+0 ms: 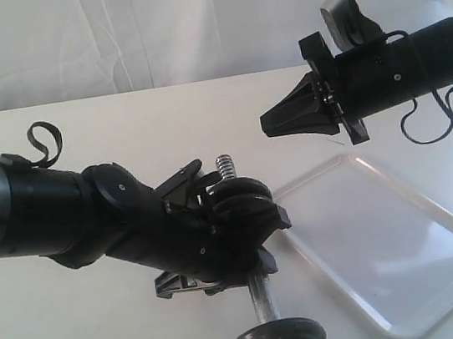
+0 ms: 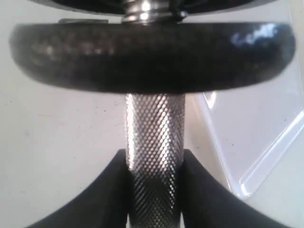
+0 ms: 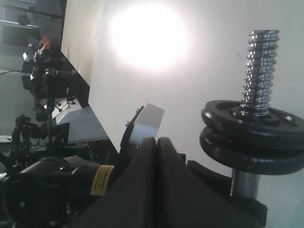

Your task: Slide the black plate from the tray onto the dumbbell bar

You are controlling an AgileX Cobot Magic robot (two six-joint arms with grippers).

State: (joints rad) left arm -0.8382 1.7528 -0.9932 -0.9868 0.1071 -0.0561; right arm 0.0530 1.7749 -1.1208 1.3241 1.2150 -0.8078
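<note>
black plate (image 3: 251, 118) rides dumbbell bar (image 1: 264, 295) pinched by left tool (image 2: 154, 187); right tool (image 1: 267, 123) closed.

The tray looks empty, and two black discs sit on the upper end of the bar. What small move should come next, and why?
Probably the left gripper should ease the bar down and lay it on the table. The top black disc already sits on the bar's upper end against a second disc. The tray holds nothing, and the shut right gripper hangs free, holding nothing.
</note>
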